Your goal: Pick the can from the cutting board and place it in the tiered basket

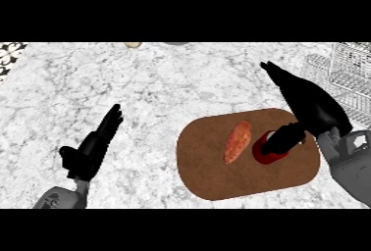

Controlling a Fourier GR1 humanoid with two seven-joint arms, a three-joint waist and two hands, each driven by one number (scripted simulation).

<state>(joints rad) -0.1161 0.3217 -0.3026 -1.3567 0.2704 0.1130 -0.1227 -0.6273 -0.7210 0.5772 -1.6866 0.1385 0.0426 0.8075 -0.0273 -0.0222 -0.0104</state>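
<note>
Right hand (315,110) is over the far right part of the cutting board (217,176), fingers stretched straight and pointing away, nothing clenched. Its thumb reaches down across the red can (268,156), which stands on the board directly beneath the palm, partly hidden by that thumb. The hand is released, not wrapped round the can. Just to the left of the thumb lies an orange sweet potato (238,141), apart from the can. The wire tiered basket (344,73) stands just right of the fingers. Left hand (92,149) rests open, well left of the board.
</note>
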